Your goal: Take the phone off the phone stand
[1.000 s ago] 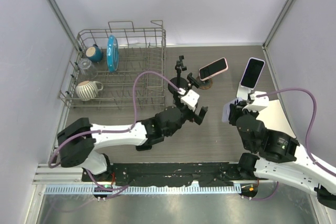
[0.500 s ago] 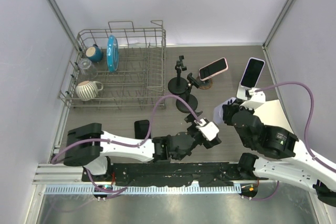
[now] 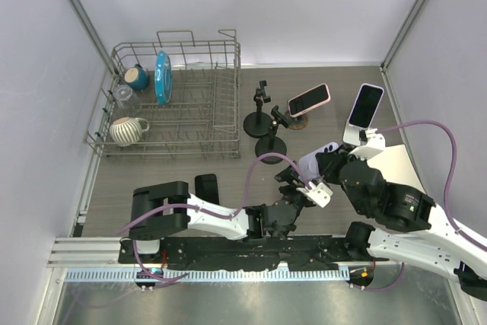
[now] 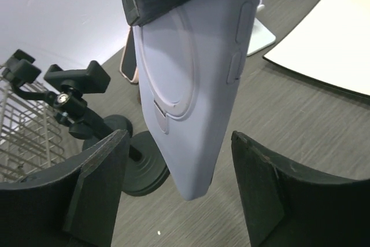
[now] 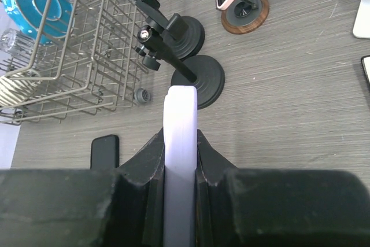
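Grey wood table [image 3: 152,173]. Nearest the arm bases, on the near side of the black phone stand [image 3: 270,147]: left gripper [image 4: 178,137], jaws apart, 1 either side of the phone's [image 4: 185,85] lower end, no contact visible

Risk: if the right lets go before these 2 jaws bite, the phone drops to the table. An off-centre pinch could twist it or press the side buttons [image 4: 241,20]

Phone is off the stand, in the air just near-right of it. Long axis about halfway between upright and flat, free end down, back face toward the left wrist camera. Right gripper [image 5: 180,137] is clamped across its faces at the top end

Stand's clamp [image 4: 78,79] looks empty
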